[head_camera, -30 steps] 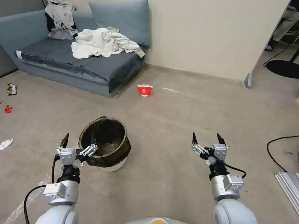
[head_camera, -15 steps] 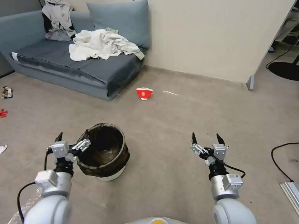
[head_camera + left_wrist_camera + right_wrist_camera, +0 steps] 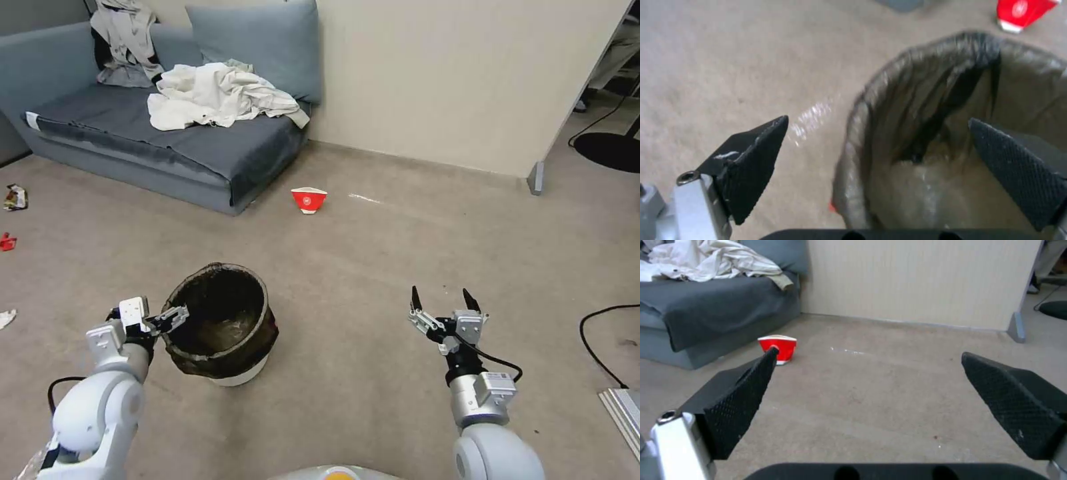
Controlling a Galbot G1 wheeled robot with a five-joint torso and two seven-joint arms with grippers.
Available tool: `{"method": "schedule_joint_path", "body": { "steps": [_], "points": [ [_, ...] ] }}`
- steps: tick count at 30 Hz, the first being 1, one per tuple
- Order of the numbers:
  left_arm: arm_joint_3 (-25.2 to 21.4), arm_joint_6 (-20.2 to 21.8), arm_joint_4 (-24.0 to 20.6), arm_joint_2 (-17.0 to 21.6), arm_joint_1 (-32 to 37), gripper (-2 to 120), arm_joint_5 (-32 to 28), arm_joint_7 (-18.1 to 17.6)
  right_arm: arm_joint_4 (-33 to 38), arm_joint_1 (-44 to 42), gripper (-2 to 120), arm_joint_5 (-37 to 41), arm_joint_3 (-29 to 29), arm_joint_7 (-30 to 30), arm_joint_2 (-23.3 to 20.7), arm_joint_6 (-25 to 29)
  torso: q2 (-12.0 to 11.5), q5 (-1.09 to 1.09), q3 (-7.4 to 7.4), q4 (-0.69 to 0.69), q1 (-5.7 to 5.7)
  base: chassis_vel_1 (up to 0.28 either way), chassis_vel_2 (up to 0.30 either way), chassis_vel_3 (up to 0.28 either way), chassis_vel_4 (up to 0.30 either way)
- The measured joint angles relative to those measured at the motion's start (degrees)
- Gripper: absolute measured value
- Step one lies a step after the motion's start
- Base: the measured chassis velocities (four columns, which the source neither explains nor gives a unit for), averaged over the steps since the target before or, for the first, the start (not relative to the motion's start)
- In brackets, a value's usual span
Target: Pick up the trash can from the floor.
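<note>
Trash can (image 3: 220, 323) rim sat between my left gripper's (image 3: 148, 320) spread fingers — one inside the bag, one outside — with the bin standing on the floor (image 3: 373, 260). I judged the slack liner might slip or tip it. My right gripper (image 3: 443, 303) hung open, well apart.

**A lived-in corner with a sofa and a bare wall**

I look across a beige-grey floor (image 3: 373, 253) marked by a pale streak. At the far left I see a grey-blue sofa (image 3: 167, 143) with a large cushion (image 3: 257, 43) against its back, and crumpled pale clothes (image 3: 217, 97) heaped on the seat. A plain cream wall (image 3: 453, 73) runs behind, ending at a panel edge on the right. A black cable (image 3: 603, 327) curls over the floor at right.
</note>
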Motion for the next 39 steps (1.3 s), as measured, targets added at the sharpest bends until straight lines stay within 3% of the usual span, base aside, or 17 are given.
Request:
{"method": "schedule_joint_path", "body": {
  "steps": [9,20,24,27,39],
  "points": [
    [1.18,2.37,3.94,-0.03,-3.37,100,-2.74,-3.77,-0.64,-0.05,100,0.07,0.18,0.07,0.01,0.57,0.00,0.00,0.00,0.00,0.00,0.000,0.000,0.000,0.000],
    [1.90,3.10,7.30,0.23,-4.94,100,-2.61,-3.73,-0.81,0.09,100,0.08,-0.06,0.07,0.04,0.72,0.00,0.00,0.00,0.00,0.00,0.000,0.000,0.000,0.000],
    [1.92,2.91,8.22,0.35,-5.09,94,-2.63,-3.69,-0.79,0.00,100,0.08,0.03,0.07,0.01,0.80,0.00,0.00,0.00,0.00,0.00,0.000,0.000,0.000,0.000],
    [2.45,2.32,8.91,0.37,-4.99,76,-3.36,-4.31,-0.39,0.02,100,1.86,-0.55,0.50,0.14,0.94,0.00,0.00,0.00,0.00,0.00,0.000,0.000,0.000,0.000],
    [2.87,1.55,10.15,-0.06,-5.68,33,-3.45,-4.63,-0.46,0.86,100,2.76,-1.32,0.62,0.51,0.37,0.00,0.02,0.00,0.01,0.00,0.000,0.000,0.000,0.000]
  ]
}}
